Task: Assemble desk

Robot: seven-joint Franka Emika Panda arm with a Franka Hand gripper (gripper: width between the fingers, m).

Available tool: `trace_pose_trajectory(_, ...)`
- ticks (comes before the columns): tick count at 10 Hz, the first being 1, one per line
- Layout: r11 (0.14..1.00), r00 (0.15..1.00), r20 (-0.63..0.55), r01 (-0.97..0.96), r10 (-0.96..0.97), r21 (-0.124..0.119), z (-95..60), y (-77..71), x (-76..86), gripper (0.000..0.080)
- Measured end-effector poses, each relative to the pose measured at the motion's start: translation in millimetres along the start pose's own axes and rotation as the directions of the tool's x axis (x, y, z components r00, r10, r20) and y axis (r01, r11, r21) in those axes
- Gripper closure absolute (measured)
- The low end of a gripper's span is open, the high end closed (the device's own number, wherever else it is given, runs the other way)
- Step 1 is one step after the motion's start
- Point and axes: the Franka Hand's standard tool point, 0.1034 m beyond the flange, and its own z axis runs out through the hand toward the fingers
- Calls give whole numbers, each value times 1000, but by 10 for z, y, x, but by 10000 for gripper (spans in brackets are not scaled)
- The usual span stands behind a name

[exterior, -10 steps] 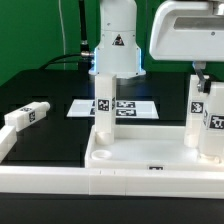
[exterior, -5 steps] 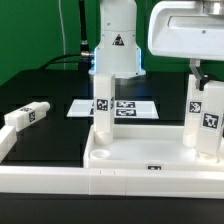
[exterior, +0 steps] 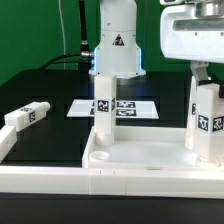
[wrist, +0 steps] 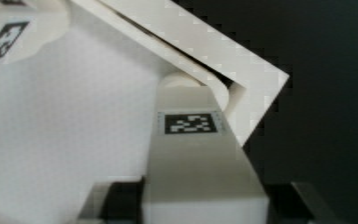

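The white desk panel (exterior: 140,158) lies at the front with its raised rim up. One tagged leg (exterior: 103,108) stands upright in its far corner on the exterior view's left. My gripper (exterior: 204,78) is shut on the top of a second tagged leg (exterior: 208,125), which stands upright at the panel's corner on the exterior view's right. In the wrist view the leg (wrist: 202,145) runs between my dark fingers (wrist: 126,200) down to the panel's rim corner (wrist: 229,62). A third leg (exterior: 27,116) lies loose at the exterior view's left.
The marker board (exterior: 125,108) lies flat on the black surface behind the panel. The robot base (exterior: 117,40) stands at the back. A long white rail (exterior: 60,182) runs along the front, another (exterior: 8,140) at the left.
The held leg has stayed upright, its tag still facing the camera. The gripper has shifted slightly at the same height.
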Motion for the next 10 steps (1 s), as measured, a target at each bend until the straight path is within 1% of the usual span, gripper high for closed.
trace_pose_trajectory(2, 988, 988, 7, -156, 156, 3, -1, 0, 7, 509)
trace_pose_trajectory(3, 979, 979, 7, -204, 204, 3, -1, -2, 3, 509)
trace_pose_trajectory(4, 981, 981, 6, -195, 195, 2, 2, 0, 3, 509)
trace_pose_trajectory(5, 989, 989, 3, -146, 146, -8, 8, 5, -1, 413)
trace_pose_trajectory(6, 995, 996, -8, -92, 92, -25, 4, -24, -4, 236)
trace_pose_trajectory(7, 998, 999, -8, -53, 53, -21, 5, -47, 8, 177)
trace_pose_trajectory(8, 998, 998, -10, 55, -56, -24, 13, -47, 4, 177)
trace_pose_trajectory(9, 983, 983, -12, 181, -181, -28, 27, -48, 0, 155)
trace_pose_trajectory(10, 961, 961, -11, 276, -276, -32, 34, -50, -16, 151)
